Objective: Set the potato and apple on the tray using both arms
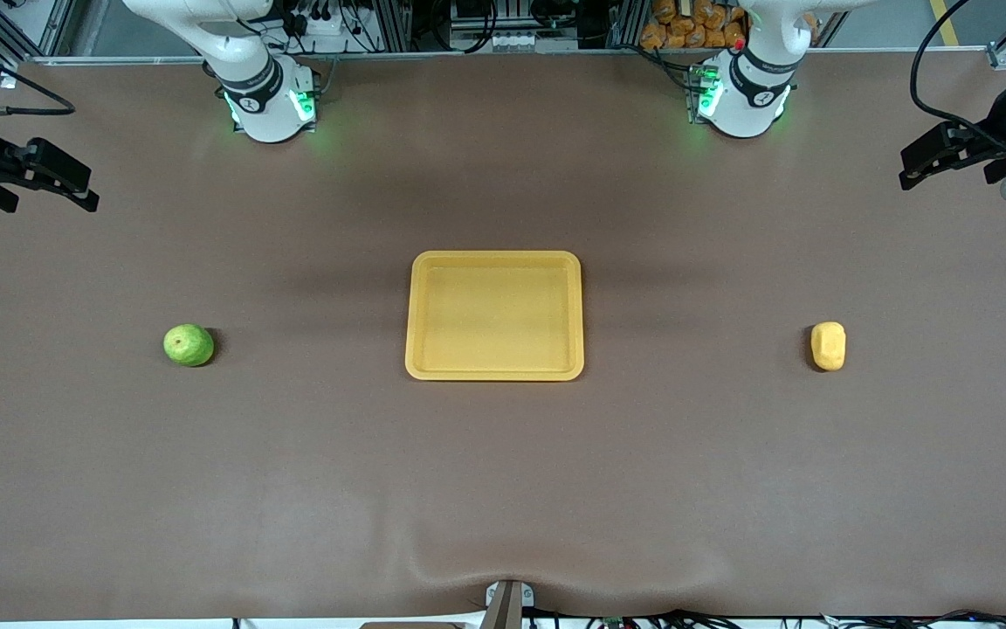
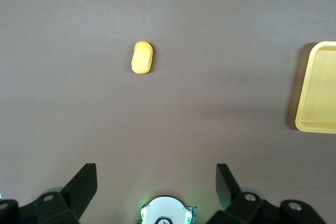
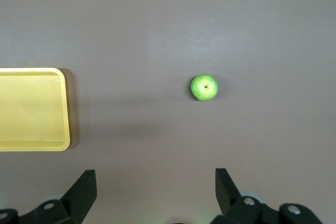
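Tray: the yellow tray (image 1: 494, 315) lies flat at the middle of the brown table (image 1: 503, 472), with nothing in it; one end of it also shows in the left wrist view (image 2: 316, 87) and in the right wrist view (image 3: 32, 109).
Apple: the green apple (image 1: 189, 345) sits on the bare table toward the right arm's end, well apart from the tray and about level with the tray's nearer rim; in the right wrist view (image 3: 204, 87) its stem dimple faces up.
Potato: the yellow-orange potato (image 1: 828, 346) lies on the table toward the left arm's end, well apart from the tray, at about the same depth as the apple; the left wrist view (image 2: 142, 57) shows it lying on its side.
Left gripper: the left gripper (image 1: 926, 162) hangs high over the left arm's end of the table, farther from the front camera than the potato; its two dark fingers (image 2: 80, 187) stand wide apart and hold nothing.
Right gripper: the right gripper (image 1: 66, 179) hangs high over the right arm's end of the table; its fingers (image 3: 79, 191) are likewise spread wide with nothing between them.
Arm bases: both white bases glow green along the table's edge farthest from the front camera, the right arm's base (image 1: 269, 105) and the left arm's base (image 1: 743, 96).
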Motion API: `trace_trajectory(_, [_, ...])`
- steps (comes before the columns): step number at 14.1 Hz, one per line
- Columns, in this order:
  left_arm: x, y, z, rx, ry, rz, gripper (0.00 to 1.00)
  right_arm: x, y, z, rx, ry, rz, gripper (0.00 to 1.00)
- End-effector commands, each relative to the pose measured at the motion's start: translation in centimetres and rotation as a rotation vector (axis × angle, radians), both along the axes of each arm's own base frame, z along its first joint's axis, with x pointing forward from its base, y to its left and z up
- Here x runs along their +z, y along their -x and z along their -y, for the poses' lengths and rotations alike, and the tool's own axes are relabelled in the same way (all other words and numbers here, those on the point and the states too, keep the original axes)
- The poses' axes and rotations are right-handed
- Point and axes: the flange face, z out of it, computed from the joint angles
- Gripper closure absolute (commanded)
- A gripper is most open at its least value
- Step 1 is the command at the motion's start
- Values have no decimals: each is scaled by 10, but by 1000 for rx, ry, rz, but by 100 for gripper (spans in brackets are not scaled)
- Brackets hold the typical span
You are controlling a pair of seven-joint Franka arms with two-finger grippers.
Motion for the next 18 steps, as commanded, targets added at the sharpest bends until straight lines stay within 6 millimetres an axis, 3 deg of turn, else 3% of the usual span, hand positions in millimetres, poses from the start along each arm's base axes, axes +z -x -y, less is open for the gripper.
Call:
trace_trajectory(1, [5,3,-2,-14,13,2,0,1,6,2,-16,-1,-1,0])
trace_trajectory(6, [5,2,-6,-7,16,3,0,1,6,2,-16,-1,-1,0])
trace_trajectory(18, [-26,-29,-22,19,36,13,0,3,5,7,-25,-2,7,0])
